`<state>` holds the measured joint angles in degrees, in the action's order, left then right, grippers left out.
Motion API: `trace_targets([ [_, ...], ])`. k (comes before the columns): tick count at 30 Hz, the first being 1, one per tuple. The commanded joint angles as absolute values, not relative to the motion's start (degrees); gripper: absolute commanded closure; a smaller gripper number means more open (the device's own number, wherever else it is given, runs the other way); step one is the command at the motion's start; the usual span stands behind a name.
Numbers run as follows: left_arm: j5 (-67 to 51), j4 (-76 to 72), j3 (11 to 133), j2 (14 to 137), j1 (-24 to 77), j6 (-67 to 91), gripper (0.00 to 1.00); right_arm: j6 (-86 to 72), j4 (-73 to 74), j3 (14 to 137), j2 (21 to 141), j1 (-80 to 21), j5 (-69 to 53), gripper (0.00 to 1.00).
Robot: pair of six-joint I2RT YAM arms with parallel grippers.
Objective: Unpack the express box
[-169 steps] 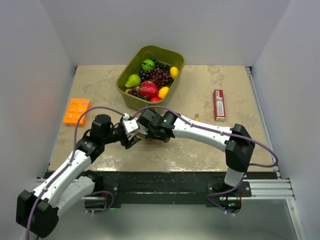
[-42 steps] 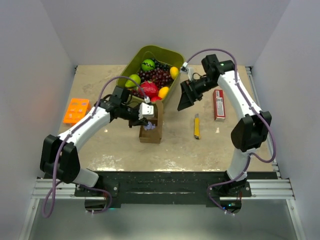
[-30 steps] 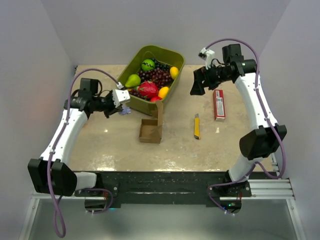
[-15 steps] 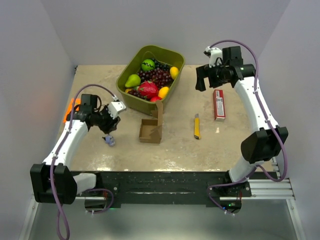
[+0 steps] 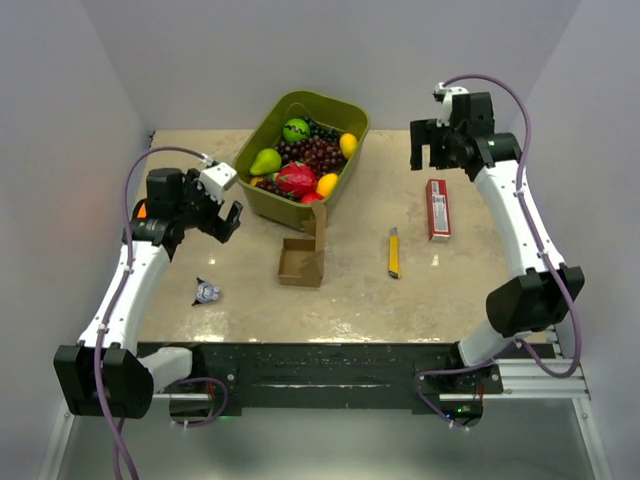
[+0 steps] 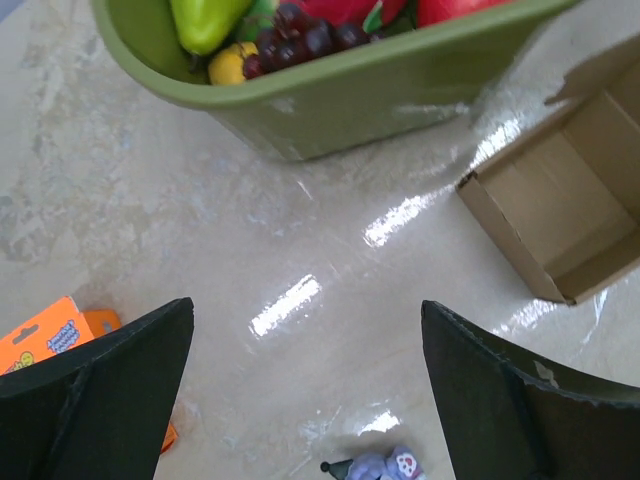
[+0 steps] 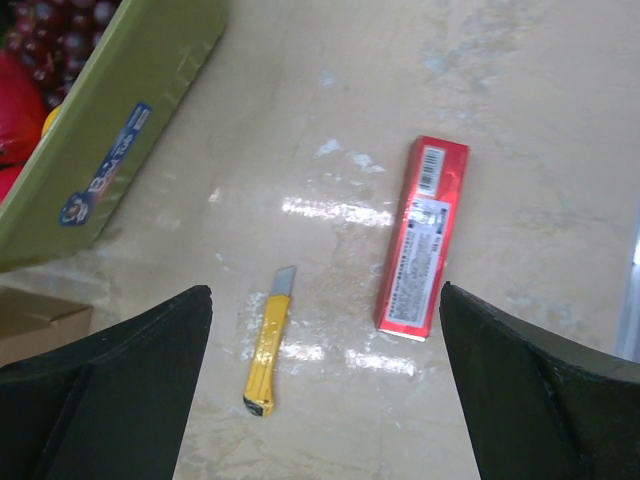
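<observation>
On the far left, the flat orange plastic tray (image 6: 45, 338) showed best in the lower left corner of the left wrist view; from overhead I caught only a sliver of it. My left claw (image 5: 222, 218) hovered over the beige stone-patterned desk (image 5: 450, 290) left of centre, its fingers spread wide and gripping nothing. Lower in the frame, well apart from everything else, a small purple-grey toy figure (image 5: 207, 292) lay on the desk.

Just right of the claw stood the big olive-green plastic tub (image 6: 380, 95), filled with a green pear (image 5: 265, 160), dark grapes (image 5: 320, 153), a red dragon fruit (image 5: 296, 179) and yellow lemons (image 5: 347, 144).

The small plain brown cardboard express box (image 5: 302, 262) sat at the centre of the overhead frame, just below the tub's near corner. Its top was open and one flap stood upright on its right side. I could not tell whether that flap touched the tub. The left wrist view showed bare cardboard inside.

Right of the box and apart from it, a slim yellow utility knife (image 5: 393, 252) lay lengthwise up the frame. Further right lay the slim red rectangular packet (image 5: 437, 209). My right claw (image 5: 428, 158) hung at the upper right, above the packet in the frame, spread wide and holding nothing.
</observation>
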<state>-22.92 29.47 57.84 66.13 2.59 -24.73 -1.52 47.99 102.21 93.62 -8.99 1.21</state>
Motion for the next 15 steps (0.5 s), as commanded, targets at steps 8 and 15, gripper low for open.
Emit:
trace_targets([
  [8,-23.12,16.97,59.15,65.83,2.2,-10.73,0.0,-2.82,44.38,98.96,85.17,-9.05,9.4,0.01],
  [15,-12.14,12.83,68.8,71.17,2.11,-6.75,0.0,-0.26,43.6,100.46,81.66,-9.05,6.78,0.01],
])
